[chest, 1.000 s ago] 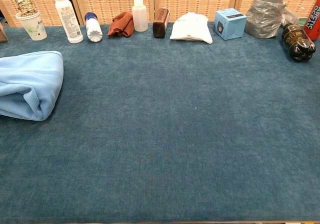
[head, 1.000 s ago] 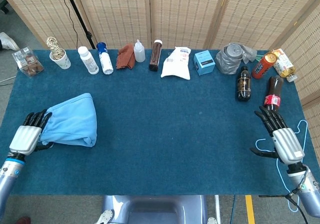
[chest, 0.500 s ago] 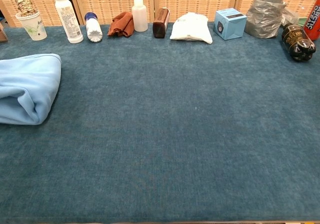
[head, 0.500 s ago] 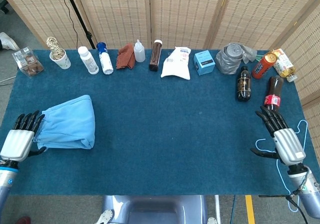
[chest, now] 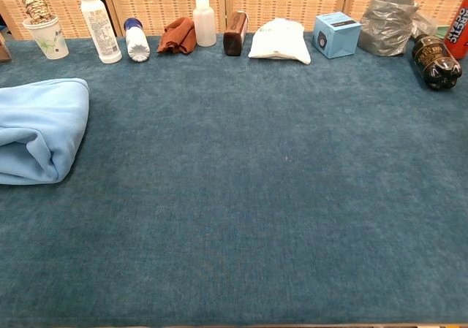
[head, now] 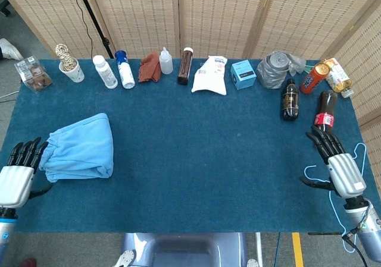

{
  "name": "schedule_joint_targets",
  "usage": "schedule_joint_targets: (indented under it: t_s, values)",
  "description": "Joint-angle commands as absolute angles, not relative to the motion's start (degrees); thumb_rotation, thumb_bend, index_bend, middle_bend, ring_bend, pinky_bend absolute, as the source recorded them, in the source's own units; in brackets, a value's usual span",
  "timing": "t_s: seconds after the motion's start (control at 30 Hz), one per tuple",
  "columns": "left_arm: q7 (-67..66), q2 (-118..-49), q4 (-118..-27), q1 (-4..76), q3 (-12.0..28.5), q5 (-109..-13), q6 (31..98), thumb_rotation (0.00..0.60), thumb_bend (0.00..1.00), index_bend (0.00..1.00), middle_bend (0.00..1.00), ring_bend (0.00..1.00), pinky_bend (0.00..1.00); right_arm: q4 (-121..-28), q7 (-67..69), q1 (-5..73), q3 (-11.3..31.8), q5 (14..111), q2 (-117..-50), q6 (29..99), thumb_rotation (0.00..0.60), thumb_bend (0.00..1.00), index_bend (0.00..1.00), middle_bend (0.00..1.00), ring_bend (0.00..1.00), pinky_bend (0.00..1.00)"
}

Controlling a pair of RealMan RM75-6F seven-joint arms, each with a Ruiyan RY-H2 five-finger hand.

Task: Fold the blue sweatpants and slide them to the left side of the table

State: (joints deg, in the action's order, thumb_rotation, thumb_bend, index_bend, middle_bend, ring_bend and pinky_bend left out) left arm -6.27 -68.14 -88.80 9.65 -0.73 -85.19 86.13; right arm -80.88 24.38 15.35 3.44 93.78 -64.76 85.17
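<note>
- The left hand (head: 16,176) is hovering above the left edge of the table, fingers (head: 27,152) stretched out and apart, holding nothing. Its fingertips are pointing toward the cloth bundle from up in the air, so I judge it is not touching the cloth; a hand hovering open just beside its work suggests the pushing is over.
- The blue sweatpants (head: 80,148) are lying just beside that hand as a compact folded bundle, on the left side of the blue table (head: 196,160). In the chest view the rounded fold edge of the bundle (chest: 40,134) is facing the middle of the table, and the layers are stacking fairly evenly, which is likely why the bundle is keeping its shape unaided.
- By my reading both steps, the fold and the slide left, are looking complete.
- The right hand (head: 339,163) is held in the air far across at the right edge, fingers likewise extended and spread, empty. It is hovering over a light blue hanger (head: 351,187), well apart from the sweatpants, and seems parked out of the way.
- Along the far edge a row of clutter is standing clear of the bundle: a paper cup (head: 73,71), a white bottle (head: 105,72), a brown cloth (head: 149,68), a white pouch (head: 210,75) and a small blue box (head: 243,74).
- Two dark bottles (head: 290,100) are lying near the right hand, untouched.
</note>
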Motion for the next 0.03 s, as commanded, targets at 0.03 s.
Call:
schedule_joint_targets:
  t_s: [0.03]
  values:
    - [-7.7,-67.4,-93.8,7.1,0.3,-82.3,88.5,0.600,0.04,0.00,0.00,0.00,0.00,-80.5,23.4,15.1,3.7,93.8,-64.9,85.9,0.600,0.00,0.00,0.00,0.00,0.00]
